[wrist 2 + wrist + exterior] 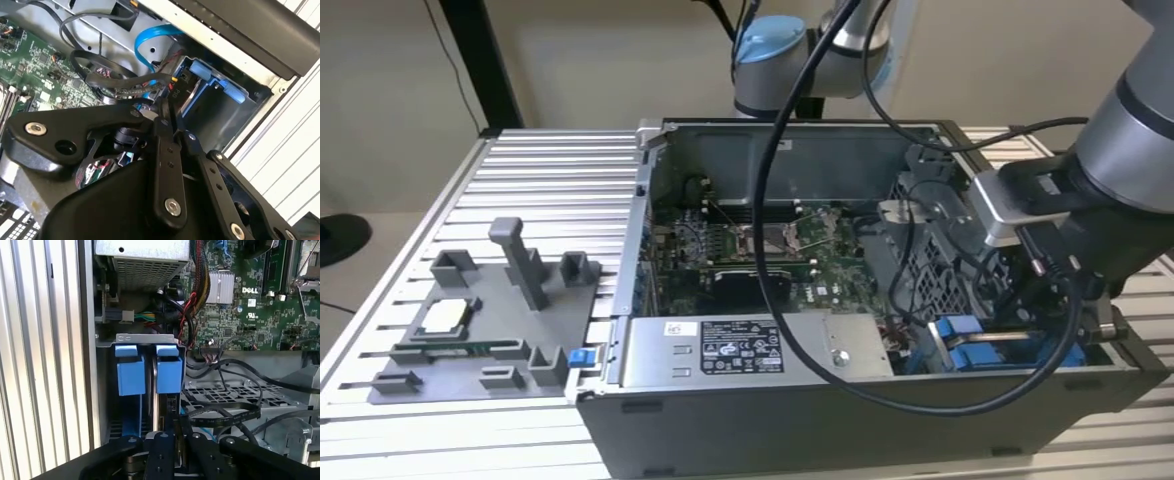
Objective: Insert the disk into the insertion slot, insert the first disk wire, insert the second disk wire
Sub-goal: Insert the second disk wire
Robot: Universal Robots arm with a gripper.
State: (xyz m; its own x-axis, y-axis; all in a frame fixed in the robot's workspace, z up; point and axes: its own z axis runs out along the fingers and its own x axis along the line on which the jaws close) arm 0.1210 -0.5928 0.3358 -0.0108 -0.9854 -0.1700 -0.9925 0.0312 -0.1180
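The end effector (167,434) is down in the corner of the open computer case (854,405), and its black metal fingers look pressed together. They seem to pinch the plug end of a black disk wire (220,414), though the contact itself is hard to make out.

Dead ahead of those fingertips is the disk (162,402). It stands on edge in the insertion slot (145,338), a thin dark slab between two bright blue plastic carrier tabs. Its long axis runs straight away from the end effector, so we judge the plug and the near edge of the disk to be lined up and almost touching. The disk step looks done and a wire is in hand.

In the second wrist view the fingertips (165,116) sit just beside a small black socket. A glossy blue cable (150,37) loops above it, apart from the grip.

The bay is dull grey sheet metal, with perforated grille panels beside it. The green motherboard (240,305) is busy with tiny parts, and the power supply (142,265) shows a mesh face. The ribbed aluminium table (40,365) carries the case.
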